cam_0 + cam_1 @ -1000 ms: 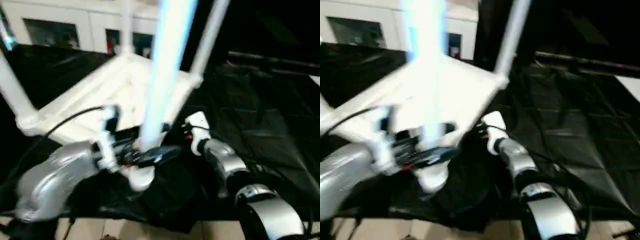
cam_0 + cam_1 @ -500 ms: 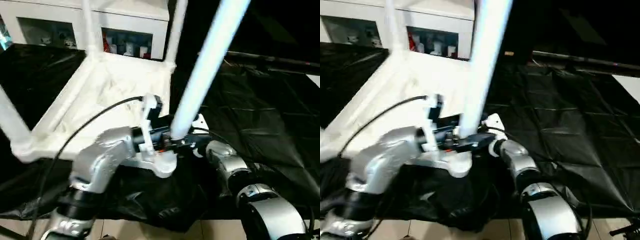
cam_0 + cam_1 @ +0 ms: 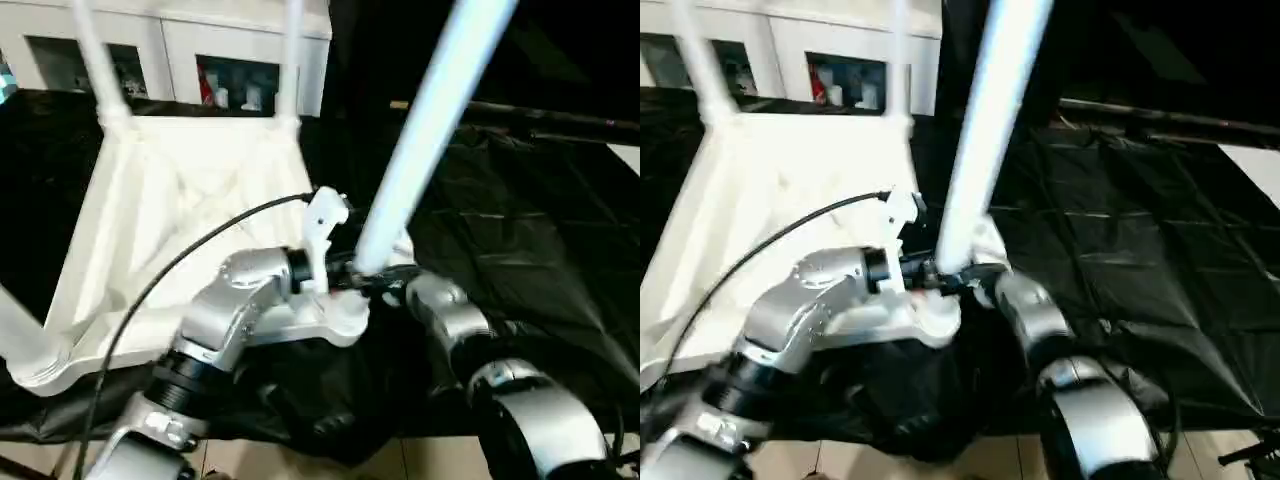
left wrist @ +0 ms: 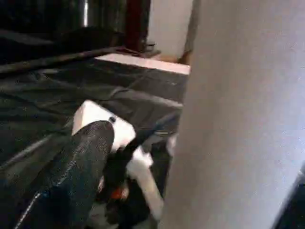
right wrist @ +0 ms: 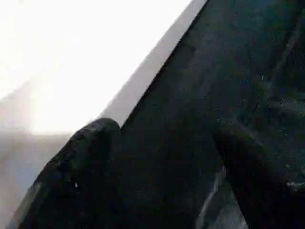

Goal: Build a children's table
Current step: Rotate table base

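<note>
white plastic takes up the left half of the left eye view: the upturned tabletop (image 3: 170,230) lies ribbed side up on a black sheet (image 3: 540,220), two legs standing at its far corners near the top edge and one at the lower left corner. a fourth leg (image 3: 420,150) slants from the centre to the upper right, its foot at the near right corner socket (image 3: 345,315). the left gripper (image 3: 368,280) straddles the leg's base, jaws spread wide about it; the right gripper (image 3: 392,288) sits just beside it at the centre.

right eye view: same scene, the cabinet (image 3: 840,60) along the top edge.

left wrist view: one black finger (image 4: 76,162) at lower left, the leg's wall filling the right side.

right wrist view: black fingers apart, white plastic at upper left; whether they pinch it, i cannot tell.

judging by this, the last leg is being seated. next it likely needs straightening upright and pressing down into the socket.
</note>
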